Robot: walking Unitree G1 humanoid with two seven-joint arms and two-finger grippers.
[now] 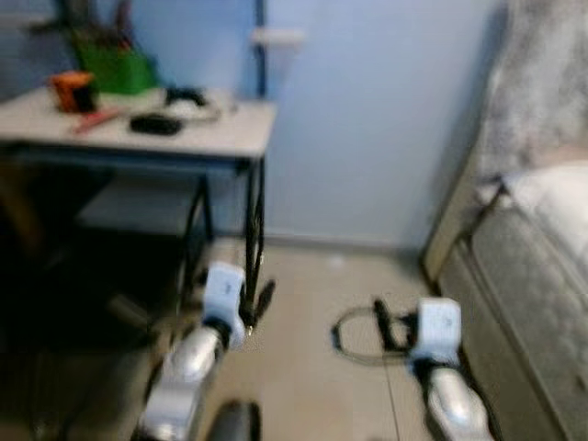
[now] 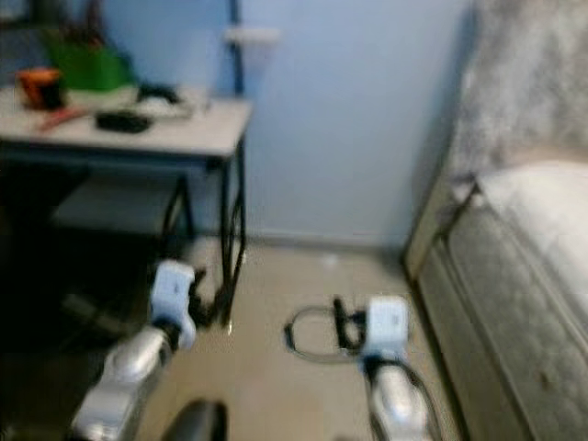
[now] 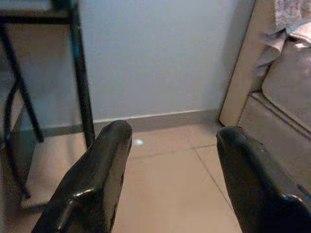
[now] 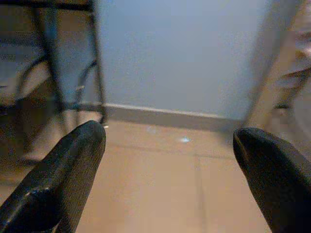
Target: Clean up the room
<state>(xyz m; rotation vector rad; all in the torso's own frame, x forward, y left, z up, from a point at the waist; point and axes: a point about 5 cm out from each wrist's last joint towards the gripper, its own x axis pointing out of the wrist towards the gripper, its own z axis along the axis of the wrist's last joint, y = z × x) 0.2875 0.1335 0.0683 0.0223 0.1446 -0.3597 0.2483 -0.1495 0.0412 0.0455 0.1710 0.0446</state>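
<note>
The head views are blurred. A light desk (image 1: 234, 138) at the left carries an orange cup (image 1: 73, 90), a green container (image 1: 115, 66), a red pen-like item (image 1: 96, 118) and a flat black object (image 1: 154, 124). My left gripper (image 1: 260, 303) hangs low over the tiled floor beside the desk's black leg (image 3: 80, 82). In its wrist view the left gripper (image 3: 172, 141) is open with nothing between the fingers. My right gripper (image 1: 372, 329) is low over the floor near the bed, and the right gripper (image 4: 167, 136) also stands open and holds nothing.
A bed (image 1: 542, 266) with a beige frame runs along the right side. A pale blue wall (image 1: 367, 119) with a skirting board closes the far end. Beige floor tiles (image 1: 312, 276) lie between desk and bed. It is dark under the desk.
</note>
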